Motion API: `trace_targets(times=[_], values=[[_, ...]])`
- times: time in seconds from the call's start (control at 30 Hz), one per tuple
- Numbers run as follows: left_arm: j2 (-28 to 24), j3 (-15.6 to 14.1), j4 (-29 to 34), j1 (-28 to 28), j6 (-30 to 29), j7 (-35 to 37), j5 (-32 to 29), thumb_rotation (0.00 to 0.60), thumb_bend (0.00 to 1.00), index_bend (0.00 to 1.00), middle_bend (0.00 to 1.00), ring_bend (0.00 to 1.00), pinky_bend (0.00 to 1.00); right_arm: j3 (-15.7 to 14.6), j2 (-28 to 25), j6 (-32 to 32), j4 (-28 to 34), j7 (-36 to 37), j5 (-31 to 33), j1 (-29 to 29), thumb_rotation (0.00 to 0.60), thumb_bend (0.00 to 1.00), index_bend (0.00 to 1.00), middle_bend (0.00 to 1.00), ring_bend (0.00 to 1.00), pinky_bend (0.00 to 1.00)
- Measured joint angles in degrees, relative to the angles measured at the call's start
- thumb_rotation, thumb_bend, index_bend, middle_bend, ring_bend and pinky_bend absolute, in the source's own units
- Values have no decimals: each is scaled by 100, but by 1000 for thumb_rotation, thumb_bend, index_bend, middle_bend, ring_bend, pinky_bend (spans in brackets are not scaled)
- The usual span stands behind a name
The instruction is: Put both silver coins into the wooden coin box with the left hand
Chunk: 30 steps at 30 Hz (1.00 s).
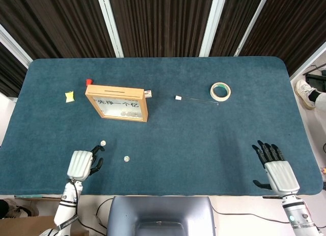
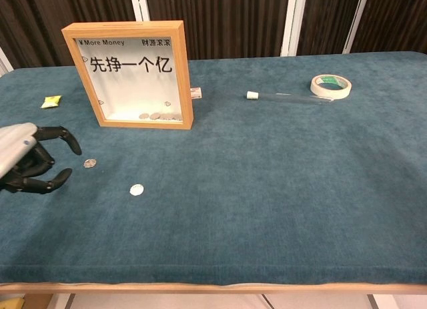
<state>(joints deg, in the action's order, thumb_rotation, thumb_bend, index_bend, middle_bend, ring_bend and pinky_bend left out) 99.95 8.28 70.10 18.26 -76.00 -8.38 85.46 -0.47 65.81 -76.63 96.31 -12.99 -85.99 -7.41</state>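
Observation:
Two silver coins lie flat on the blue cloth in front of the wooden coin box [image 1: 117, 103] [image 2: 133, 74]. One coin [image 1: 103, 142] [image 2: 89, 163] is nearer the box, the other coin [image 1: 127, 158] [image 2: 137, 189] lies further right and closer to the front edge. The box stands upright with a slot in its top and several coins behind its glass. My left hand [image 1: 83, 163] [image 2: 28, 163] hovers open just short of the nearer coin, fingers curved and apart, holding nothing. My right hand [image 1: 276, 167] hovers open near the front right edge, seen only in the head view.
A roll of tape [image 1: 220, 90] [image 2: 330, 86] and a thin rod with a white cap [image 1: 195, 100] [image 2: 283, 98] lie at the back right. A yellow packet [image 1: 70, 96] [image 2: 51, 101] sits left of the box, a small red object [image 1: 88, 81] behind it.

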Motion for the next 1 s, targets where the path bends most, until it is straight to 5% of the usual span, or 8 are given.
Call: trace_targets(times=[0.53, 1.0], values=[[884, 365, -1271, 632, 612, -179, -653, 600, 396, 434, 1000, 1000, 1000, 6, -23, 60, 12, 3, 64, -31, 600, 177, 0, 0, 0, 0], [1018, 376, -1855, 749, 720, -173, -898, 600, 394, 415, 1000, 1000, 1000, 7, -42, 50, 20, 5, 79, -28, 600, 177, 0, 0, 0, 0]])
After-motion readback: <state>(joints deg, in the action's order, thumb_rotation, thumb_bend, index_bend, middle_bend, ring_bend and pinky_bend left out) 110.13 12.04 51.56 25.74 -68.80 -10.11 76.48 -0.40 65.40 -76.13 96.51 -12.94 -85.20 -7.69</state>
